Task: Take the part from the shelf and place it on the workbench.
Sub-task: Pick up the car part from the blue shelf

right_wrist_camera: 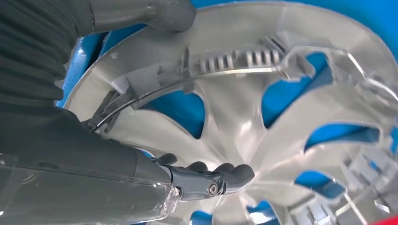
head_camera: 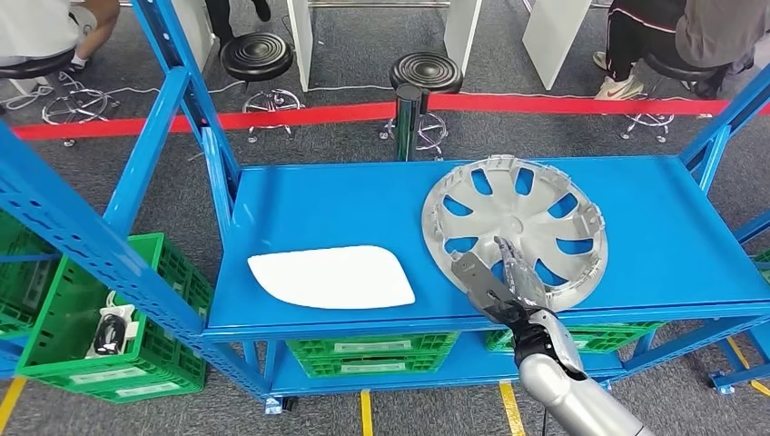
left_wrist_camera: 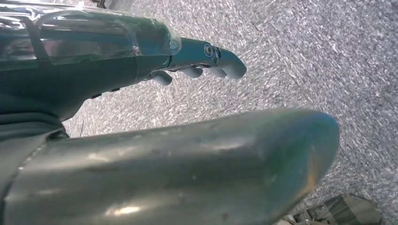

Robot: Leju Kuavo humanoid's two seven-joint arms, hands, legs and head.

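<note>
The blue shelf (head_camera: 327, 204) stretches out ahead of my right robot hand (head_camera: 507, 282) and carries everything I am reaching for. Largest on it is the silver wheel cover (head_camera: 516, 227), lying flat with its ribbed inner side up, directly under and just beyond my right robot hand. My fingers (right_wrist_camera: 225, 174) are spread over its spokes near the hub and my thumb (right_wrist_camera: 159, 13) sits out by the rim; the near edge of the cover lies between them, but I cannot tell whether I have truly gripped it, so its hold is unclear. To the left of that robot hand, well apart from the cover, a flat white panel (head_camera: 331, 276) lies on the same shelf. Below my right robot hand, on the lower level, stand green crates (head_camera: 370, 352), and another green crate (head_camera: 100, 327) sits far off to the left. My left robot hand (left_wrist_camera: 197, 65) hangs over grey carpet floor (left_wrist_camera: 305, 51), fingers loosely curled, holding nothing.
</note>
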